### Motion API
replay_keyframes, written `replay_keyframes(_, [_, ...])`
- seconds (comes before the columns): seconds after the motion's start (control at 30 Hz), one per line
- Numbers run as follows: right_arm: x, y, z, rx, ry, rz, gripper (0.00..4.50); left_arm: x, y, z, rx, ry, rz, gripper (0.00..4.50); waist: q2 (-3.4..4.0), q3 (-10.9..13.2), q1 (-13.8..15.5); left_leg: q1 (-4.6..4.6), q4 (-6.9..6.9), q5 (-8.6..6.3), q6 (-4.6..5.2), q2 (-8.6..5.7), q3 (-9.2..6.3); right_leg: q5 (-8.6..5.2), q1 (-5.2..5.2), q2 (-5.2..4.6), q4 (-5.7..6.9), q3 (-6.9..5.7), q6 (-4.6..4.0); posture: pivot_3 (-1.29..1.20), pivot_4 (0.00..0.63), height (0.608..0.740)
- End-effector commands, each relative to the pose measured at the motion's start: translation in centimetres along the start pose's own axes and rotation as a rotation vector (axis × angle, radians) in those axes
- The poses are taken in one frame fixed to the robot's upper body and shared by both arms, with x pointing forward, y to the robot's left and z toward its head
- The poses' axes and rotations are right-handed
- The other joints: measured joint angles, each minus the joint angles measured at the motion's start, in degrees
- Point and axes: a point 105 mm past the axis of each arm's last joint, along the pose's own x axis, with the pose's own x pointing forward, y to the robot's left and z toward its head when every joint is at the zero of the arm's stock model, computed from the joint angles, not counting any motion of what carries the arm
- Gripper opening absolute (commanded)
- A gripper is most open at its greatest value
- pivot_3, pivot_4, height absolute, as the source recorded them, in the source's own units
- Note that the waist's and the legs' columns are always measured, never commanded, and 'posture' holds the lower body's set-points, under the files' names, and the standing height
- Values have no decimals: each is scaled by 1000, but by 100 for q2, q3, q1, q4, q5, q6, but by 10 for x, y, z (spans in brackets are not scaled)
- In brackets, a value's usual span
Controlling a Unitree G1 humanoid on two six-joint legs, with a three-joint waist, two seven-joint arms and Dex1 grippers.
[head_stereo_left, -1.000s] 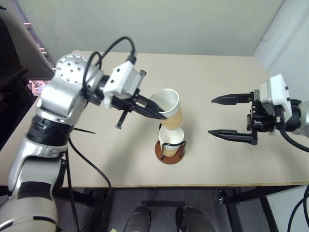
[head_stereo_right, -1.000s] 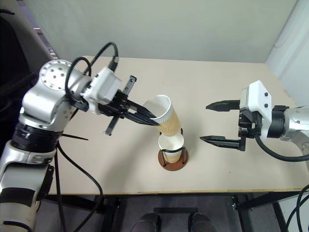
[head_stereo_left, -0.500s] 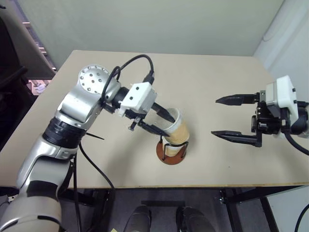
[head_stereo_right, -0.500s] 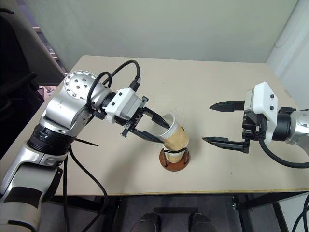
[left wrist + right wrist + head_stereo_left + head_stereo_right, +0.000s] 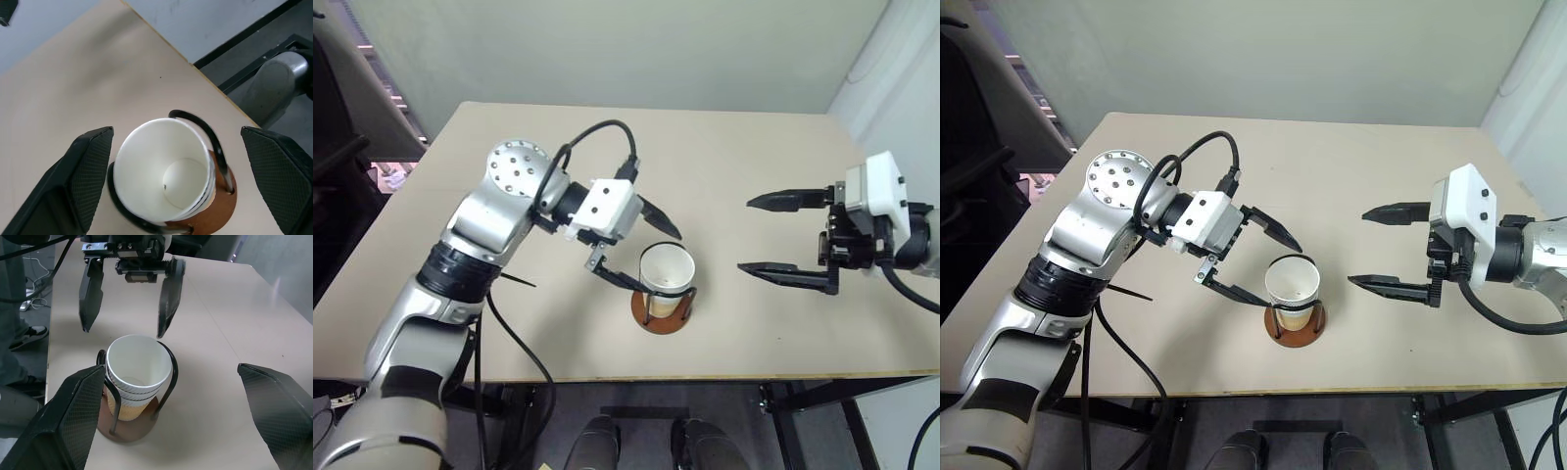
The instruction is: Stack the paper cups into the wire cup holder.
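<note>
Hovering just above and beside the paper cups [image 5: 666,272], the left gripper [image 5: 644,252] has its two black fingers spread wide and grips nothing; one finger reaches past the far side of the cup rim and the other lies along the near side, so the white mouth of the top cup sits in the gap between them without either finger touching it. The cups are nested one inside another (the right wrist view shows several white rims layered under the top one, with the tan ribbed wall below) and stand upright inside the wire cup holder [image 5: 166,363], whose thin black loops rise on either side of the stack from the round reddish-brown base [image 5: 658,317]. In the left wrist view the stack lies directly ahead of that gripper, between its two fingers, the open white interior facing the camera. The right gripper [image 5: 785,236] is well apart from the holder, off to the stack's other side, and it too is released, its fingers standing far apart with nothing between them. From the right wrist view the holder sits ahead of that gripper, in line with the gap between its fingers, with the left gripper hanging just beyond it. Everything rests on the beige table [image 5: 764,157].
</note>
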Motion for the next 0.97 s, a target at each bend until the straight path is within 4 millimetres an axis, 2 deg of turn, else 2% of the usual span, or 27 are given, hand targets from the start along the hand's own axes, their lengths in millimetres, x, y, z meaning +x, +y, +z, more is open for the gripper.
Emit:
replay_keyframes(0.03, [-5, -1, 8, -38, -19, 11, 4500, -42, 9, 8, -39, -8, 146, 4460, 0, 0, -3, 0, 0, -1, 2, 0, 1, 0, -1, 0, 0, 2, 1, 0, 150, 740])
replay_keyframes(0.1, [-8, -1, 2, -26, -6, 32, 4500, -67, -1, 3, -117, -7, 201, 4460, 3, -2, -48, -6, -1, -3, 5, 0, 3, -1, -10, 0, 0, 3, 2, 0, 150, 740])
replay_keyframes(0.2, [-32, -13, -20, 32, 54, -14, 4500, -116, -32, -20, -337, 25, 345, 4460, 16, -8, -103, 3, -10, -9, 7, 2, 22, -6, -14, 1, -1, 10, 3, 0, 150, 740])
replay_keyframes(0.27, [-57, -22, -33, 89, 67, -60, 4500, -151, -57, -44, -485, 87, 471, 4460, 18, -7, -99, 5, -12, -17, 5, 4, 23, -19, -16, 0, 0, 14, 4, 0, 150, 740])
replay_keyframes(0.33, [-80, -28, -47, 145, 85, -109, 4500, -172, -80, -59, -598, 116, 564, 4460, 19, -5, -87, 0, -12, -24, 4, 5, 27, -26, -31, -4, 3, 22, -4, 0, 150, 740])
replay_keyframes(0.4, [-93, -33, -60, 173, 112, -140, 4500, -176, -93, -67, -647, 129, 596, 4460, 17, -6, -33, -6, -13, -31, 6, 8, 27, -35, -37, -5, 4, 21, -16, 0, 150, 740])
replay_keyframes(0.5, [-99, -40, -70, 197, 115, -169, 4500, -176, -103, -76, -690, 125, 635, 4460, 17, -6, 14, -5, -9, -36, 13, 8, 27, -42, -37, -6, 15, 20, -33, 0, 150, 740])
replay_keyframes(0.97, [-80, -43, -75, 198, 94, -111, 4500, -169, -115, -79, -725, 123, 649, 4460, 18, -5, -110, 45, -16, -36, 12, 27, 91, -59, -33, -5, 56, 32, -111, 0, 150, 740])
